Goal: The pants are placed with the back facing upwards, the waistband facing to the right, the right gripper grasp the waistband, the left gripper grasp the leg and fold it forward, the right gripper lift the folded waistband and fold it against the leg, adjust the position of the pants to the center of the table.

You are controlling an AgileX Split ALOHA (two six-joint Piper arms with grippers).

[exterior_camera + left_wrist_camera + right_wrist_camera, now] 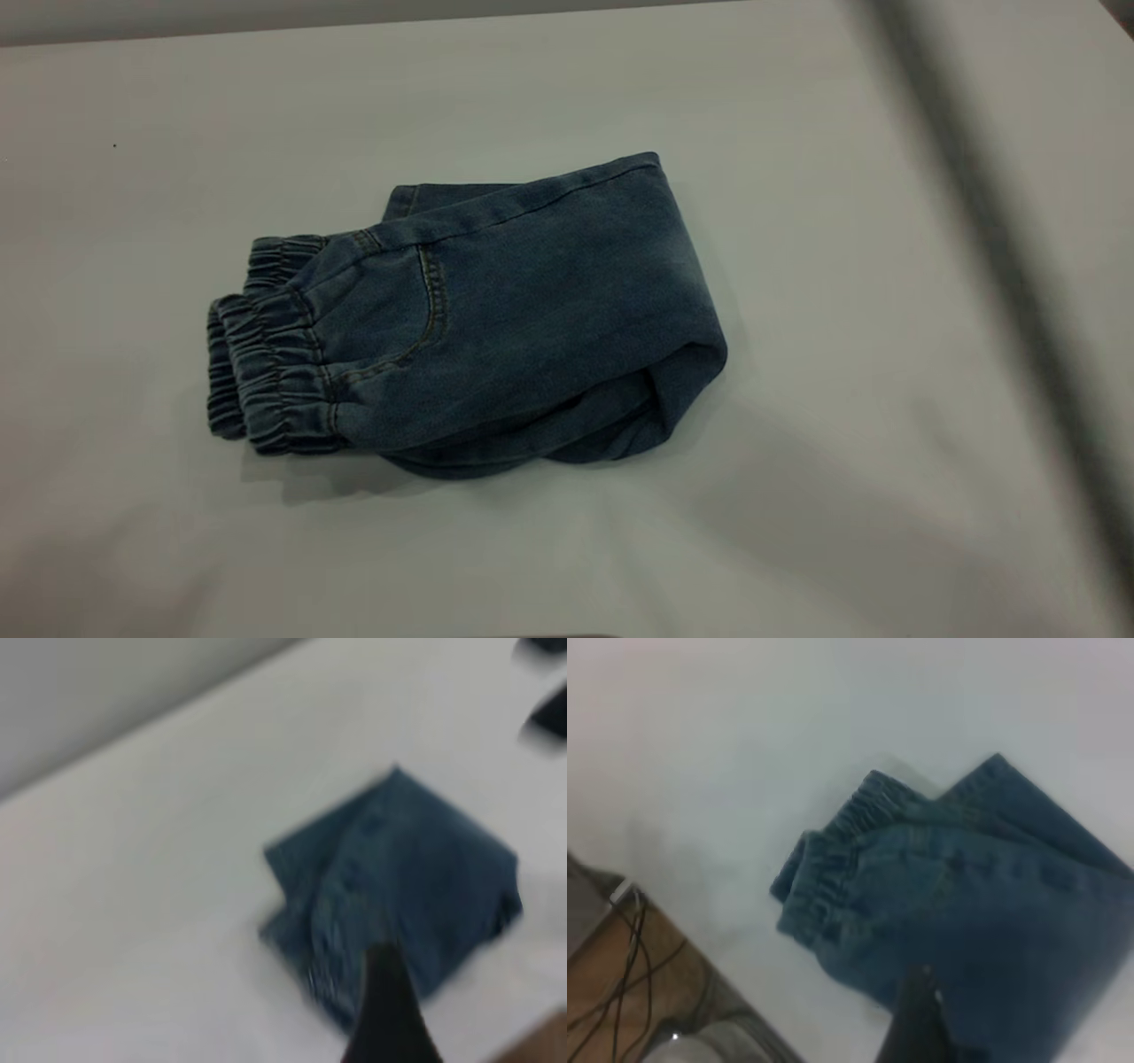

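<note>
The pants [496, 319] lie folded into a compact bundle near the middle of the table [842, 461]. Their gathered waistband [266, 363] points to the left in the exterior view, and one stitched front pocket faces up. A leg end sticks out from under the folded top layer. No gripper shows in the exterior view. In the left wrist view a dark part of my left gripper [390, 1014] hangs over the edge of the pants [399, 877], apart from them. In the right wrist view a dark part of my right gripper [920, 1019] hovers above the pants [983, 912], near the waistband [833, 868].
A blurred dark band [1001, 248] crosses the right side of the exterior view. The right wrist view shows the table edge with cables [629, 983] over a wooden floor beyond it. Bare tabletop surrounds the pants.
</note>
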